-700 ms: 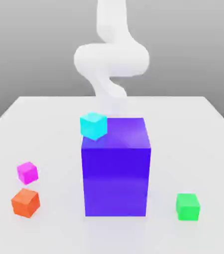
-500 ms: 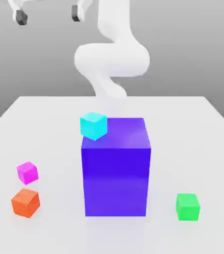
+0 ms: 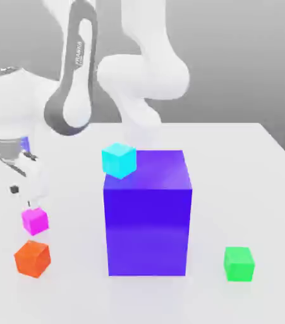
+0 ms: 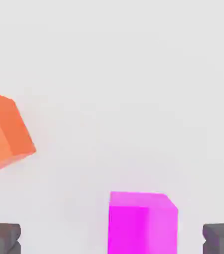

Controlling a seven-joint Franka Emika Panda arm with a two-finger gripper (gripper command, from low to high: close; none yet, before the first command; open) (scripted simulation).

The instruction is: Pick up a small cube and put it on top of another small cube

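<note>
The small magenta cube (image 3: pixel 35 220) rests on the white table at the exterior view's left. My gripper (image 3: pixel 23 197) hangs just above it, at its far side. In the hand view the magenta cube (image 4: pixel 141 223) lies between my two dark fingertips (image 4: pixel 2 238), which stand wide apart and do not touch it; the gripper (image 4: pixel 111 240) is open and holds nothing. The other small cube, bright green (image 3: pixel 239 263), sits on the table near the front at the exterior view's right.
An orange cube (image 3: pixel 32 258) lies just in front of the magenta one, also visible in the hand view (image 4: pixel 2 131). A tall blue-purple block (image 3: pixel 148 212) stands mid-table with a cyan cube (image 3: pixel 119 159) on its top corner. The white table (image 3: pixel 233 164) spreads around them.
The arm has swung down from the top of the exterior view to just above the magenta cube. The cubes have not moved.
</note>
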